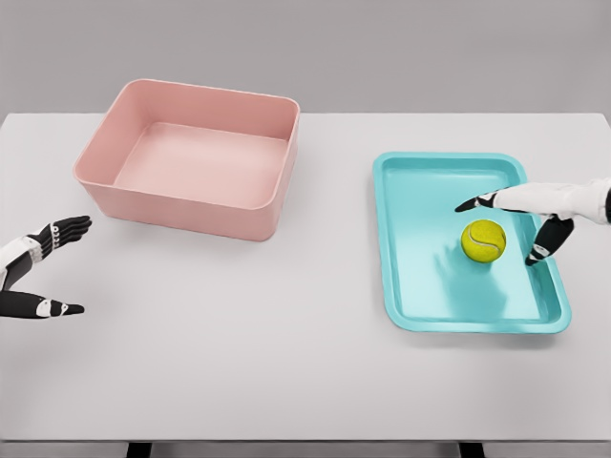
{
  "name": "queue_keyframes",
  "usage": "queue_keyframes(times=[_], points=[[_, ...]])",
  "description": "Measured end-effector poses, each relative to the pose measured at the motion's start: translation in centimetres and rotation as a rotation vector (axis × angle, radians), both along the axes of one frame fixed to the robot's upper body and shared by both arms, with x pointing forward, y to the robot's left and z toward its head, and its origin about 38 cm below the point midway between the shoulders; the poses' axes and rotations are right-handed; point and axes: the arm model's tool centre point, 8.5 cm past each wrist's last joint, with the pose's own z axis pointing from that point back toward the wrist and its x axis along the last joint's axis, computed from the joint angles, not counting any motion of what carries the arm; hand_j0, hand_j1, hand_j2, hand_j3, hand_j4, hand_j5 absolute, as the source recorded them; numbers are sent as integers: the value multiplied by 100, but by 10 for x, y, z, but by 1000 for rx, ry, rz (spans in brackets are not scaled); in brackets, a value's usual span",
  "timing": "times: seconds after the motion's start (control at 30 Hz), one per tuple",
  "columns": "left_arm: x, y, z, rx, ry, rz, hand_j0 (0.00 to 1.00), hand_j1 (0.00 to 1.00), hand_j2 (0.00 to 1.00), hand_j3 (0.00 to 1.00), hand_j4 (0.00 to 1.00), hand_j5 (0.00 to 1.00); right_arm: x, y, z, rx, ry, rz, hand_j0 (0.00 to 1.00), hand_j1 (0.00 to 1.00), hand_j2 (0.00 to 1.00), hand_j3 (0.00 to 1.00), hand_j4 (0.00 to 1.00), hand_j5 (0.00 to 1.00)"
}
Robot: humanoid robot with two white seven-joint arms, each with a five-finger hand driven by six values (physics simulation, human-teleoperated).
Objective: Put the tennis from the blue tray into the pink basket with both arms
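Reaching in from the right edge, the right hand (535, 215) hangs over the blue tray (420, 181), with its wrist and arm cut off by the frame. Its fingers (470, 204) are spread and released: one long dark-tipped finger points left past the far side of the tennis ball (483, 240), while another angles down just to the right of the ball. Whether either finger actually touches the ball is hard to make out; nothing is grasped.

The tennis ball lies in the right half of the tray, toward the near end, on the tray floor. Being round, it has no long axis; its pale seam curves across the face turned to the camera. The tray itself runs lengthwise from far to near.

The left hand (43, 272) shows at the left edge, low over the white bench (239, 343), its arm mostly out of frame. Its fingers are open, a thumb and the other fingers apart, holding nothing.

The pink basket (95, 176) stands at the far left of the bench, well apart from the tray. Only 2 bench legs peek at the bottom edge.
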Motion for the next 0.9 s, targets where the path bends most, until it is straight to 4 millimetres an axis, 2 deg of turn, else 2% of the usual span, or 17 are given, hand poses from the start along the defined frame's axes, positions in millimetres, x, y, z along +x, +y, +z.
queue_keyframes(times=[0.27,0.53,0.73,0.9], points=[[0,-1,-1,4,0,-6,100,100,100,100,100,100,-3,8,-12,-2,29,23,100,100,100,100,100,100],[0,-2,-2,4,0,-6,100,100,100,100,100,100,-2,8,-16,-5,36,21,97,97,97,97,97,97],[0,-2,-2,4,0,-6,100,100,100,100,100,100,5,1,-18,-25,29,-2,97,97,97,97,97,97],[0,-2,-1,4,-1,-7,100,100,100,100,100,100,7,5,-21,-21,30,5,96,96,96,96,96,96]])
